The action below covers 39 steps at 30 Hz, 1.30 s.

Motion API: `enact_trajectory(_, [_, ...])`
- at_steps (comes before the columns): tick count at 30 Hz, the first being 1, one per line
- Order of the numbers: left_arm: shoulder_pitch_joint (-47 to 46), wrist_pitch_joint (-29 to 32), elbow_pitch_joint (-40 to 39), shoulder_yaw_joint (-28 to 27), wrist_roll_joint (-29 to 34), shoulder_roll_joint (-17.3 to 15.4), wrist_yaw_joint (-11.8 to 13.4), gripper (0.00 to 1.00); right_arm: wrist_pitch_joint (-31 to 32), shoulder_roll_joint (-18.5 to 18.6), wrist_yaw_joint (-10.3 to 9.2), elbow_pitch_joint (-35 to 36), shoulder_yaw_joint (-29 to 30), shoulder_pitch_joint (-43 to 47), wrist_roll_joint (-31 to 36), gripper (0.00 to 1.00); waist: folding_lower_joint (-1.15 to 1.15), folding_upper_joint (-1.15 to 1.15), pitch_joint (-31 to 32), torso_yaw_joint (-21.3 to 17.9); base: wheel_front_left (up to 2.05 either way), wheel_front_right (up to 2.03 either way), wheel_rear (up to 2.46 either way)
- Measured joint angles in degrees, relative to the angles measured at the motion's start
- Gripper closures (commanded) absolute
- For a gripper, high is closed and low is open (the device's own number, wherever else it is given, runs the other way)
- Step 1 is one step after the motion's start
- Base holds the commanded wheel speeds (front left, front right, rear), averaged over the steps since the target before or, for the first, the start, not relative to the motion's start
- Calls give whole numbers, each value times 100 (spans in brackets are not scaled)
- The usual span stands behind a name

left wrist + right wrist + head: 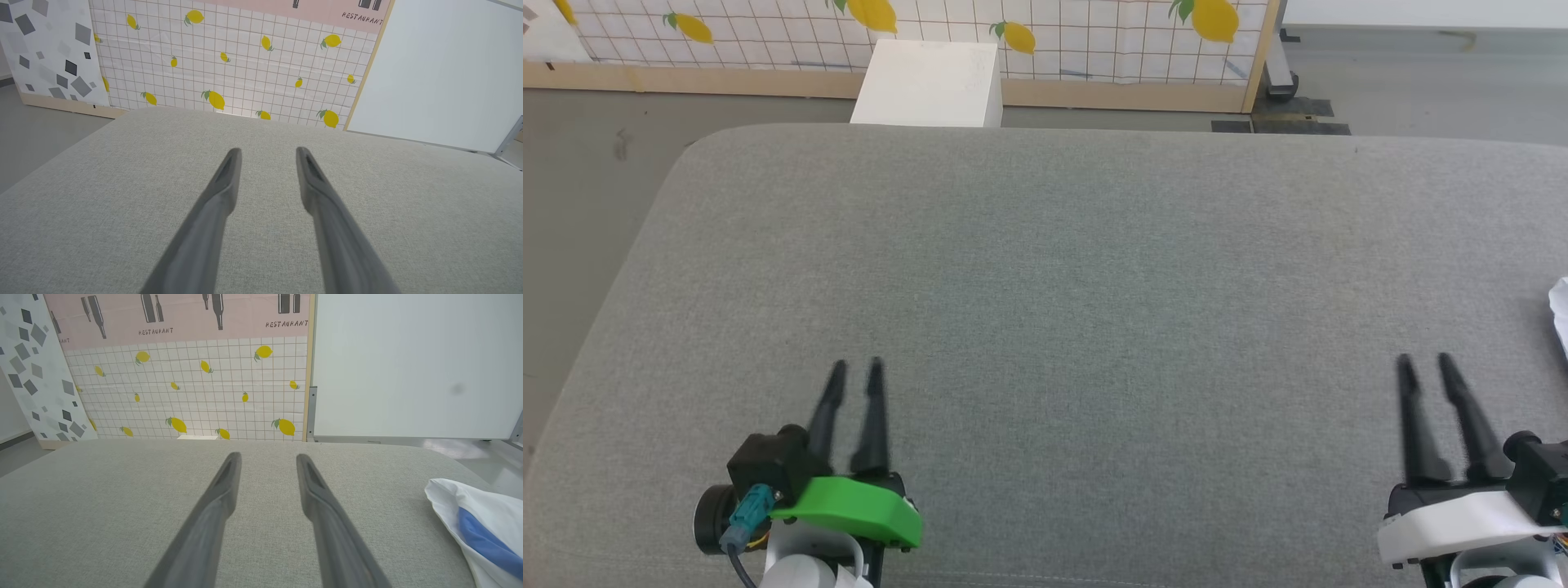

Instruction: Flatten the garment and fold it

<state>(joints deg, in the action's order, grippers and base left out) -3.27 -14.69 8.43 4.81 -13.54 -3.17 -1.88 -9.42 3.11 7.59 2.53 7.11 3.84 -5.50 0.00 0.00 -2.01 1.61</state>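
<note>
The garment (482, 522) lies bunched at the right of the grey cushioned surface, white cloth with a blue strip; in the head view only a white corner of the garment (1560, 314) shows at the right edge. My right gripper (1425, 363) hovers over the cushion just left of it, open with nothing between its fingers, as the right gripper (267, 461) also shows from the wrist. My left gripper (856, 369) stands far to the left over bare cushion, and the left gripper (267, 154) is open and holds nothing.
The grey cushion (1062, 310) spans the whole work area, with a rounded far-left corner. A white box (929, 82) stands on the floor behind it, against a lemon-patterned tiled panel (229, 69). A white board (412, 363) stands at the back right.
</note>
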Motion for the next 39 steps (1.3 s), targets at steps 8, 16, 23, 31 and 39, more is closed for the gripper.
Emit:
enact_trajectory(8, [0,0,1,-3,0,0,0,100,7,0,0,-1,-2,0,0,100,0,0,0,0,0,0,0])
enact_trajectory(16, [0,51,-4,-15,21,0,0,100,40,0,0,-4,-15,-1,1,100,0,0,9,-7,0,0,0])
enact_trajectory(23, [0,132,-52,-36,96,0,0,100,86,0,0,-14,-55,-2,4,100,0,0,21,-17,0,0,0])
enact_trajectory(31, [1,211,-109,-57,159,0,1,100,137,0,0,-26,-104,-4,52,100,0,0,33,-27,0,0,0])
enact_trajectory(39, [2,327,-164,-89,211,0,19,100,189,0,0,-37,-145,-23,74,100,0,0,46,-37,0,0,0])
